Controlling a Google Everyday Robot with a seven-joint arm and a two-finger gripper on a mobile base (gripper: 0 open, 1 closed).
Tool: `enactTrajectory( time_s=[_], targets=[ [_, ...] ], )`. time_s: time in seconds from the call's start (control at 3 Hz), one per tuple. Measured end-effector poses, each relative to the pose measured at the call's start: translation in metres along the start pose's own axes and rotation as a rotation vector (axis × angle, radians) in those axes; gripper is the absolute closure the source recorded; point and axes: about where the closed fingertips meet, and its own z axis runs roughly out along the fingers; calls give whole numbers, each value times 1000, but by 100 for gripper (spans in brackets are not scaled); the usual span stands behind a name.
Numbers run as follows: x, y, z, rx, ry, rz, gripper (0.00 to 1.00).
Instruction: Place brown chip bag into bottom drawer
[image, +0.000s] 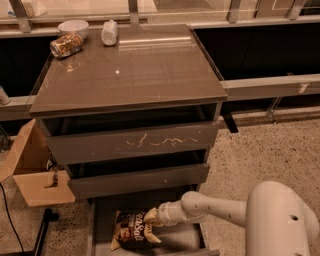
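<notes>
The brown chip bag (131, 227) lies inside the pulled-out bottom drawer (180, 240), toward its left half, with white lettering facing up. My gripper (152, 225) reaches in from the right on a pale arm, and its fingers sit over the bag's right edge. The bag looks low, at or near the drawer floor. I cannot tell whether the fingers still clamp the bag or are spread.
Two partly open drawer fronts, the scratched one (134, 142) and a plain one (140, 180), overhang the open drawer. A crushed can (66, 45), a white bowl (73, 27) and a white bundle (109, 33) sit on the cabinet top. A cardboard box (35, 172) stands at left.
</notes>
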Motion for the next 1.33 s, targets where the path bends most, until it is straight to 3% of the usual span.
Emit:
enactTrajectory(
  time_s=[1.0, 1.33],
  targets=[
    [14, 31, 14, -47, -24, 48, 100],
    [15, 35, 13, -46, -25, 72, 74]
  ],
)
